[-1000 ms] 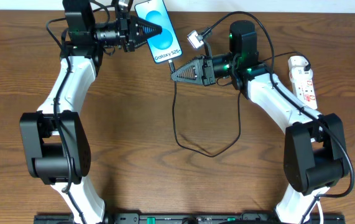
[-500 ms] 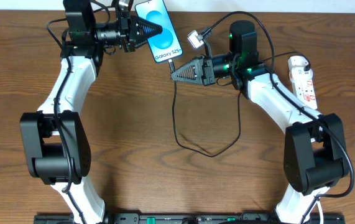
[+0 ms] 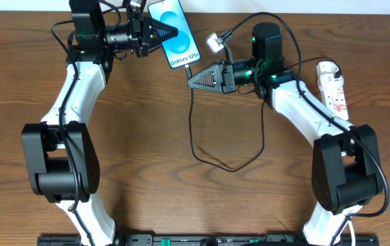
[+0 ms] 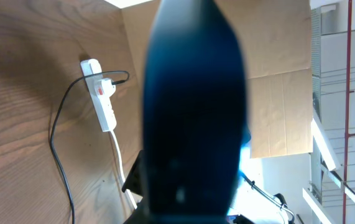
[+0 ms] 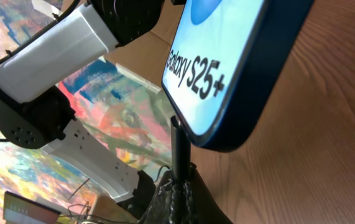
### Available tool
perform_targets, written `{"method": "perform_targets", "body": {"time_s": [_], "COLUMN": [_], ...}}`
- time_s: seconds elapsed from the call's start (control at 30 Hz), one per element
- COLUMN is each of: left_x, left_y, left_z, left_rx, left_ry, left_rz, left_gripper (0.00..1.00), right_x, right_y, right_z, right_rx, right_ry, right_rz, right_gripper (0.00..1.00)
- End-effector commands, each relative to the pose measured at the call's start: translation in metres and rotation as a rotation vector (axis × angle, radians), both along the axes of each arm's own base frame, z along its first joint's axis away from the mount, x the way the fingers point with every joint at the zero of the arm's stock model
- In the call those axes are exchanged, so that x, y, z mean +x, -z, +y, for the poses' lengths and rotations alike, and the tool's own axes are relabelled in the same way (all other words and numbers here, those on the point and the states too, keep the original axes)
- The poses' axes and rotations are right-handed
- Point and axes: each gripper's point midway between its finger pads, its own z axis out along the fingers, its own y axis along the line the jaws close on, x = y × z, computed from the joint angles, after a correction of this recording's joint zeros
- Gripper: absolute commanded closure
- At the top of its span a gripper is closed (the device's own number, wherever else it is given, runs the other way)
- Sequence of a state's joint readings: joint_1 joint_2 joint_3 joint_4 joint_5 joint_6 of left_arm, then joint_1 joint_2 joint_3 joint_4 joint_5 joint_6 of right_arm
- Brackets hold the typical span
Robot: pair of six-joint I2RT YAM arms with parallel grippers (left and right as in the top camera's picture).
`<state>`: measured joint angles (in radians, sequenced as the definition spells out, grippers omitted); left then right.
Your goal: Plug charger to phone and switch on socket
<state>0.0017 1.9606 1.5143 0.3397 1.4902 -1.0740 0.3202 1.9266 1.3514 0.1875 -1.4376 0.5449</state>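
Note:
The phone [image 3: 175, 33], its blue screen reading "Galaxy S25+", is held tilted off the table at the back by my left gripper [image 3: 172, 31], which is shut on its upper part. In the left wrist view the phone's dark blurred side edge fills the middle. My right gripper [image 3: 190, 80] is shut on the charger [image 3: 193, 130] just below its plug tip. In the right wrist view that plug tip [image 5: 175, 140] stands straight up from my right gripper [image 5: 178, 190] and meets the phone's [image 5: 227, 68] bottom edge; how deep it sits I cannot tell. The socket [image 3: 335, 85] lies at the far right.
The black cable hangs from the phone in a long loop over the wood table [image 3: 147, 150], then runs up behind the right arm. In the left wrist view the socket [image 4: 101, 96] carries a white adapter with the cable [image 4: 59, 143] leaving it. Cardboard stands behind the table.

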Motion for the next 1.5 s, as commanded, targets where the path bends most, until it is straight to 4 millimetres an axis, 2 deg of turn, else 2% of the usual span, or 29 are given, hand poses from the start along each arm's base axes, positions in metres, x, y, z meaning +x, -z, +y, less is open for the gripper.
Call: {"method": "perform_targets", "body": {"time_s": [0.0, 0.33, 0.63, 1.47], "left_x": [-0.006, -0.007, -0.01, -0.016], "left_y": [-0.009, -0.009, -0.009, -0.01], "left_z": [-0.001, -0.002, -0.005, -0.006], "left_rx": [-0.006, -0.004, -0.004, -0.008], "left_ry": [0.03, 0.04, 0.057, 0.091], "left_rz": [-0.022, -0.052, -0.07, -0.097], "left_gripper": [0.92, 0.93, 0.93, 0.93], "right_x": [0.006, 0.007, 0.01, 0.024], "right_y": [-0.003, -0.005, -0.015, -0.017], "right_z": [-0.001, -0.001, 0.0, -0.005], "right_rx": [-0.005, -0.006, 0.01, 0.0], "right_ry": [0.028, 0.031, 0.036, 0.103], "right_rz": [-0.014, 0.003, 0.006, 0.047], "right_gripper": [0.99, 0.99, 0.99, 0.99]}}
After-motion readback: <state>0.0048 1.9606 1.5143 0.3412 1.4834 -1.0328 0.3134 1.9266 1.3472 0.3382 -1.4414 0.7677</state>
